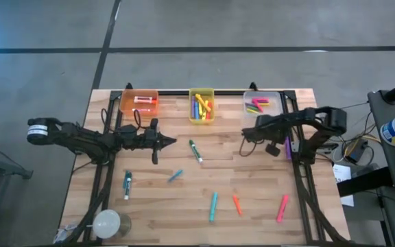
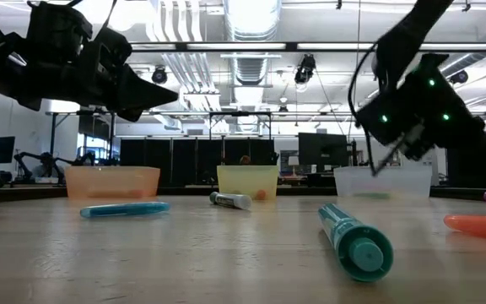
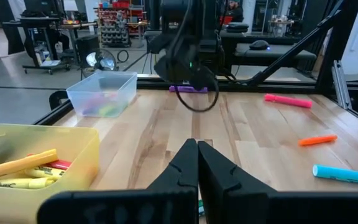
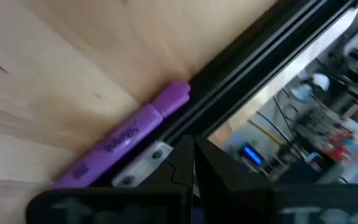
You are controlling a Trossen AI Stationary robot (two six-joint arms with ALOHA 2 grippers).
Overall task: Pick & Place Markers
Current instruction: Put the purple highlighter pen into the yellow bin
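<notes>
Both arms hang above the wooden table [image 1: 252,206] with nothing in their claws: the left gripper [image 1: 172,142] has its fingers pressed together over the middle, near a green marker [image 1: 195,151], and the right gripper [image 1: 247,132] is likewise pinched shut below the clear bin [image 1: 276,95]. Other markers lie loose across the near half, teal [image 1: 212,205], orange [image 1: 236,204] and pink [image 1: 282,208], while a purple marker [image 4: 126,140] rests against the black right rail [image 4: 253,53].

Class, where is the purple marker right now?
In the high view the purple marker lies at the table's right edge, against the black rail, just below the clear bin.
</notes>
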